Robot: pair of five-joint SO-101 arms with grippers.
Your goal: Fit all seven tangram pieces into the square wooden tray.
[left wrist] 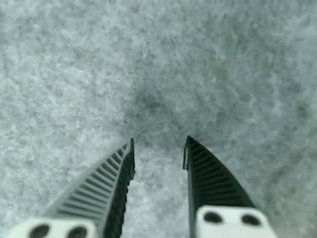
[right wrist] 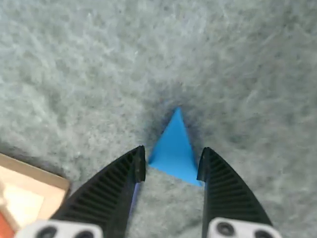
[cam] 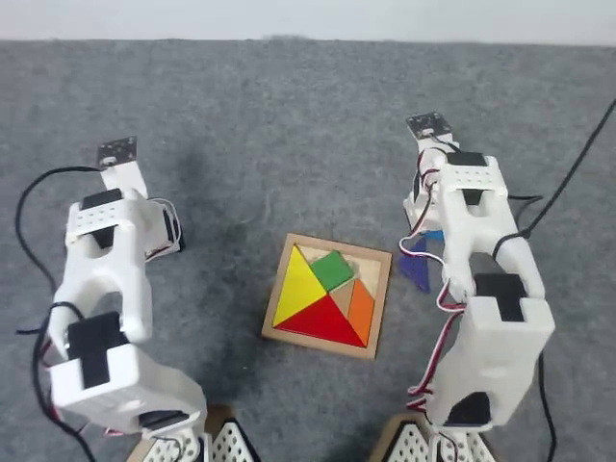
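The square wooden tray (cam: 344,245) lies at the table's middle, holding a yellow triangle (cam: 298,284), a green square (cam: 332,270), a red triangle (cam: 322,320) and an orange piece (cam: 361,308). Its corner (right wrist: 29,183) also shows in the right wrist view. A dark purple piece (cam: 416,273) rests on the carpet just right of the tray. A light blue triangle (right wrist: 173,146) lies flat between the tips of my open right gripper (right wrist: 172,161); in the high view a sliver of that triangle (cam: 435,235) peeks from under the right arm. My left gripper (left wrist: 158,148) hangs open over bare carpet, far left of the tray.
Grey carpet (cam: 289,125) covers the whole table. Both arms' cables hang beside them, with a black cable (cam: 577,164) running off to the right. Open carpet stretches behind the tray and between the arms.
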